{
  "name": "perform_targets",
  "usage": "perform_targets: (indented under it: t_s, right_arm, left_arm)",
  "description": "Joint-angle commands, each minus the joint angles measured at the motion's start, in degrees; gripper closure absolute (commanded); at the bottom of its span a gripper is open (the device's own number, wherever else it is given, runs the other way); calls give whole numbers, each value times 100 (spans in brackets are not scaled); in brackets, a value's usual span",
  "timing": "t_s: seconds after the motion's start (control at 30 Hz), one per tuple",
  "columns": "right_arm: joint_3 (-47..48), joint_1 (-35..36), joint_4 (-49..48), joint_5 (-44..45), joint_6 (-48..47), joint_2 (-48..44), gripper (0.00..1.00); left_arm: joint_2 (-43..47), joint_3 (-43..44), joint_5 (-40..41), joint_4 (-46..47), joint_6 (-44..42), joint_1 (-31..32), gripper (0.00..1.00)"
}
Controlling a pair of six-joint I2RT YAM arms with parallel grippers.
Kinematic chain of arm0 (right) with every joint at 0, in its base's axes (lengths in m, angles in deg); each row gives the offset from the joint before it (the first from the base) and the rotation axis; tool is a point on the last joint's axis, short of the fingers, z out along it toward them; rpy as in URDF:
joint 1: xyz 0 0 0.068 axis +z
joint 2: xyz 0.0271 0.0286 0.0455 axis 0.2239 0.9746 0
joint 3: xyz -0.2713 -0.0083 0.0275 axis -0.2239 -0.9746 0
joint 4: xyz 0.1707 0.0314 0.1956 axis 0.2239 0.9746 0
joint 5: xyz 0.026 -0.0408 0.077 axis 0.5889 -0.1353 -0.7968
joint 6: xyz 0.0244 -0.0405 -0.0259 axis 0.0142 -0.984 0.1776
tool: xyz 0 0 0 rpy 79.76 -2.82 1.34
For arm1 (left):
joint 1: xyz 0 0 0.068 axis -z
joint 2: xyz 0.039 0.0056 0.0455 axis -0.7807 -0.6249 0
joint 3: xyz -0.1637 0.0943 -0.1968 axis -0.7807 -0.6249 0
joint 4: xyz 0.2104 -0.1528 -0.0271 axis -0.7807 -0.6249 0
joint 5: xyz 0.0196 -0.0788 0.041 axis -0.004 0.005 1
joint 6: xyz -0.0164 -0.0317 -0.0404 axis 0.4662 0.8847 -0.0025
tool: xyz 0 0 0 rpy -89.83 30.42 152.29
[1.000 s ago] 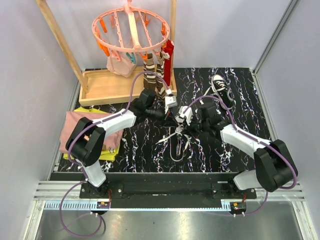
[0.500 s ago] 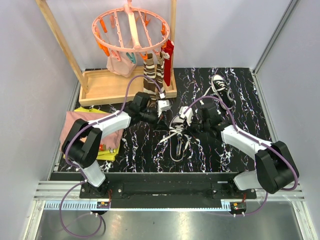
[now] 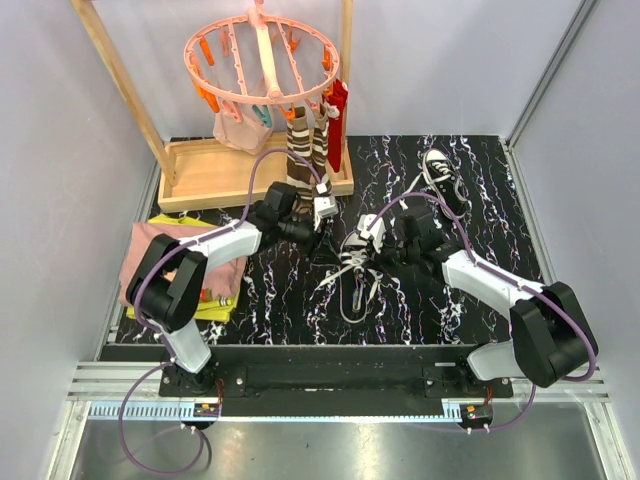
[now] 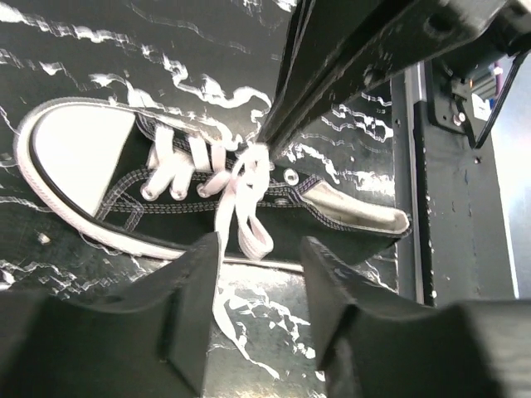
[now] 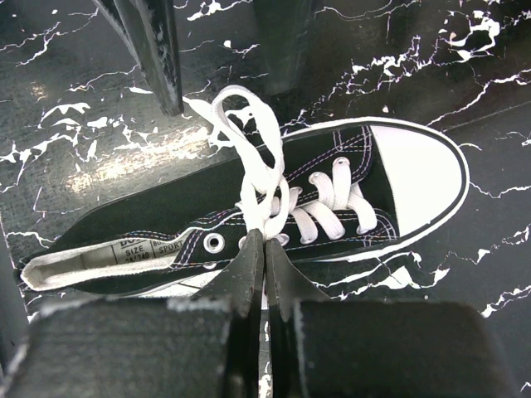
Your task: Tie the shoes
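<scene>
Where the near shoe [image 3: 356, 262] lies: mid-table on the black marbled top [image 3: 430, 310], between my two grippers, with its white laces [image 5: 249, 166] loose and one end trailing toward the arm bases.
Second shoe [image 3: 440, 170]: well apart at the far right of the table, with only the right arm near it.
Right gripper [image 5: 264, 246]: clenched on a lace loop just above the eyelets, drawing it up off the tongue. I judge the pinch is there to hold the loop's shape for a knot.
Left gripper [image 4: 259, 249]: jaws apart with nothing between them, hovering near the shoe on its far-left side and facing the pinched loop.
Right arm: reaching in low from the right, wrist turned toward the centre.
Left arm: elbow bent, stretched across from the left, its wrist near the hanging striped socks [image 3: 303, 150].
Knot: not yet tied, by my reading; I see only a loose loop.
</scene>
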Motion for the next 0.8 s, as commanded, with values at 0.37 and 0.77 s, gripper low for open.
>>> perform_targets:
  t_s: [0.37, 0.77]
  right_arm:
    - [0, -7, -224, -177, -194, -135, 100]
    - [-79, 2, -232, -151, -344, -258, 100]
  left_arm:
    - [-532, 1226, -205, 227, -12, 140, 39]
    - [-1077, 1525, -117, -486, -460, 412, 45]
